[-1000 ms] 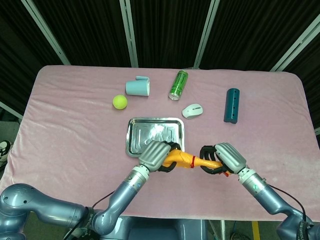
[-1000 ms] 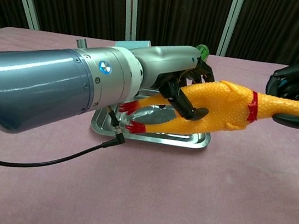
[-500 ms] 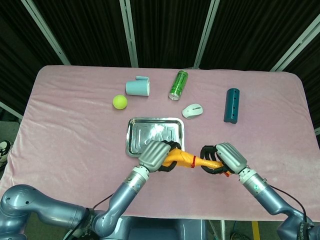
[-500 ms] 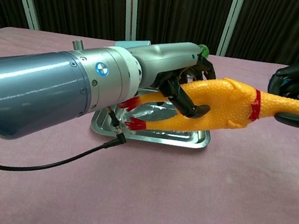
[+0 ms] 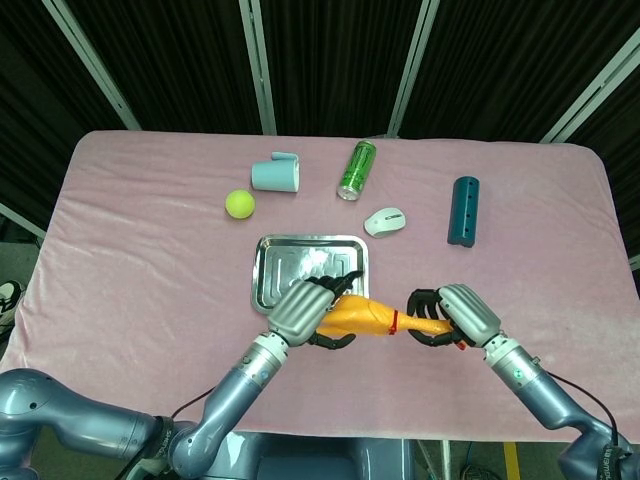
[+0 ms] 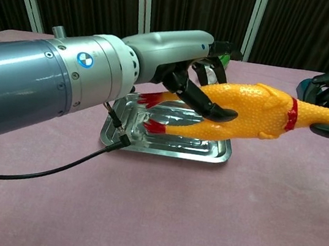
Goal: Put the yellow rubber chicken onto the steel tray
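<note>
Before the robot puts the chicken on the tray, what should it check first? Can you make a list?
1. Left hand holds the yellow rubber chicken by its body: ok.
2. Right hand holds the neck end: ok.
3. Chicken lifted off the table: ok.
4. Steel tray has bare room inside: ok.
5. Chicken fully above the tray: not ok, only the legs and part of the body reach over it.
6. Grip firm enough: cannot tell.

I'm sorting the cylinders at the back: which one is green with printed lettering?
The green drink can, lying between the plain light-blue cup and the dark teal cylinder, which has holes, not lettering.
</note>
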